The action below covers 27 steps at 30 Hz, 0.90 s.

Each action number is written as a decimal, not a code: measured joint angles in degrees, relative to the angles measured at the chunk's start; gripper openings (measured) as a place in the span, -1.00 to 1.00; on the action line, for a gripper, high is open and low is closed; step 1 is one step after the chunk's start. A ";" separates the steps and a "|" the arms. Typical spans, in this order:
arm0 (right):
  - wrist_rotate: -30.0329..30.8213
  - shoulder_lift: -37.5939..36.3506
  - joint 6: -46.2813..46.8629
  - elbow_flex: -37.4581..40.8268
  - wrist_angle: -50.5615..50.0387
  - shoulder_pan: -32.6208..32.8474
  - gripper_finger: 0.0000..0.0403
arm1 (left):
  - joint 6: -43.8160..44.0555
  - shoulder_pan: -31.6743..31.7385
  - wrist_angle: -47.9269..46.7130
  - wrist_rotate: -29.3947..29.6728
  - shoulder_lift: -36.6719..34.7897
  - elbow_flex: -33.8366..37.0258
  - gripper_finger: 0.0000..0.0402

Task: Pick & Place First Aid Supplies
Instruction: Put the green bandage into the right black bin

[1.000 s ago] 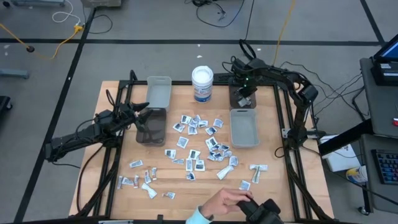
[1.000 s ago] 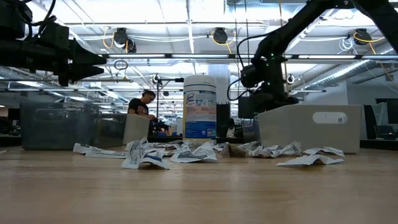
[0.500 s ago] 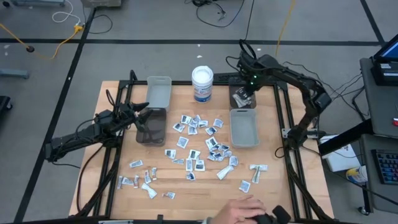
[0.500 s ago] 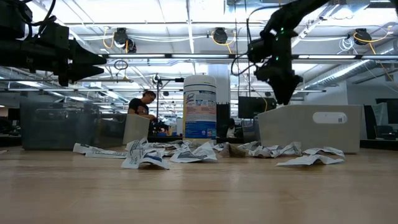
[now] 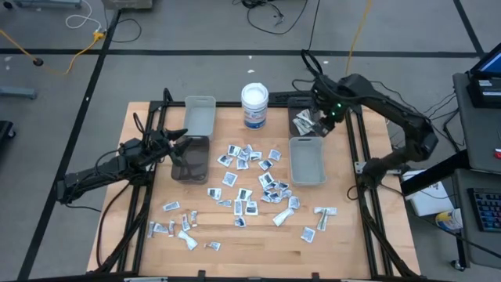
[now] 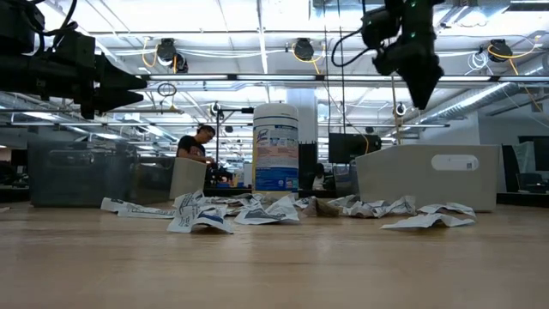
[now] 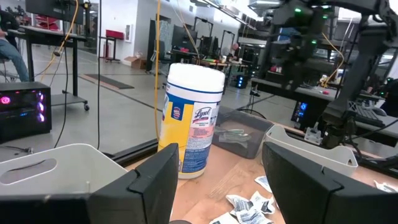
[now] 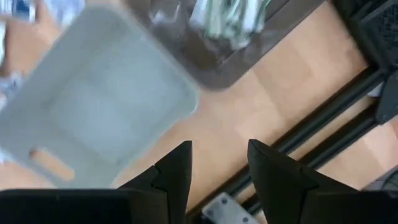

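Several sachets (image 5: 304, 121) are binned at 1 o'clock; most packets (image 5: 239, 184) remain on the desk (image 5: 141, 251). Right tool (image 5: 326, 127) is parted, empty; left tool (image 5: 182, 146) wide, empty.

Four bins sat on the tabletop (image 5: 235, 239): two grey bins (image 5: 200, 114) (image 5: 307, 160) and two dark clear bins (image 5: 190, 159) (image 5: 304, 121). One white tub (image 5: 254, 106) stood between them. Some three dozen first aid packets (image 5: 249, 188) lay scattered loose, too many and too small to count exactly. Two arms (image 5: 102, 172) (image 5: 387, 110) were in view.
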State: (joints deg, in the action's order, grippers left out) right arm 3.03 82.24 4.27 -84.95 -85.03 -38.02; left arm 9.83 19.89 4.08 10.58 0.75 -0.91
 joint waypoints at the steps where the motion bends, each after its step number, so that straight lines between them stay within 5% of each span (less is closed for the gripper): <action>1: -0.04 -1.04 0.36 0.81 -0.54 1.08 -0.26 | -0.01 0.01 0.00 0.01 -0.01 0.00 0.18; 11: 0.05 -10.45 15.58 10.65 -2.75 17.31 -0.30 | -0.01 -0.01 0.01 0.01 -0.02 0.00 0.18; 27: -0.09 -11.61 50.02 15.21 4.91 52.56 -0.37 | -0.01 0.00 0.00 0.00 -0.02 0.00 0.18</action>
State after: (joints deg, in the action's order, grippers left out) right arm 2.93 70.62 54.30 -69.73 -80.13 14.54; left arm 9.82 19.89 4.09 10.57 0.73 -0.91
